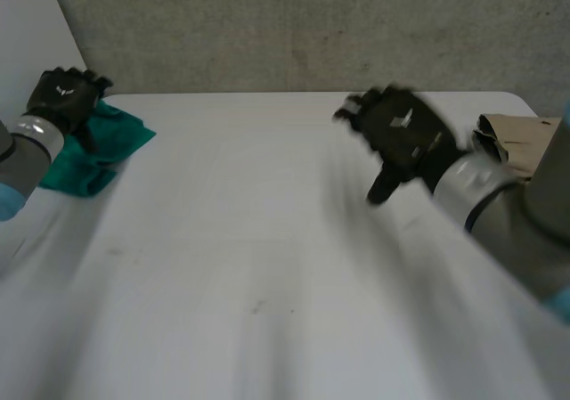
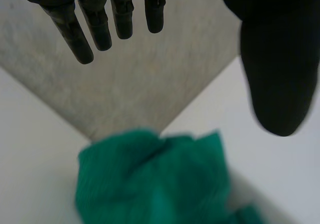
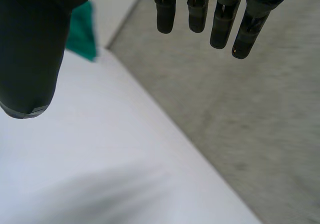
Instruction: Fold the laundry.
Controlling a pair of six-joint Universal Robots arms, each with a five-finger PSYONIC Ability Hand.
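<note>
Green cloth [image 1: 105, 143] is bunched at table's [image 1: 267, 266] far L corner, just under L hand [image 1: 64, 97]: fingers straight, nothing gripped. R hand [image 1: 405, 133] is held over table, fingers likewise spread, w/ tan cloth [image 1: 517, 140] beside its arm.

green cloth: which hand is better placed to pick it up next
Left. The left hand is open right at the green cloth, with the cloth below its fingertips in its wrist view. The right hand, also open, is over the table on the other side, well away from the cloth.
</note>
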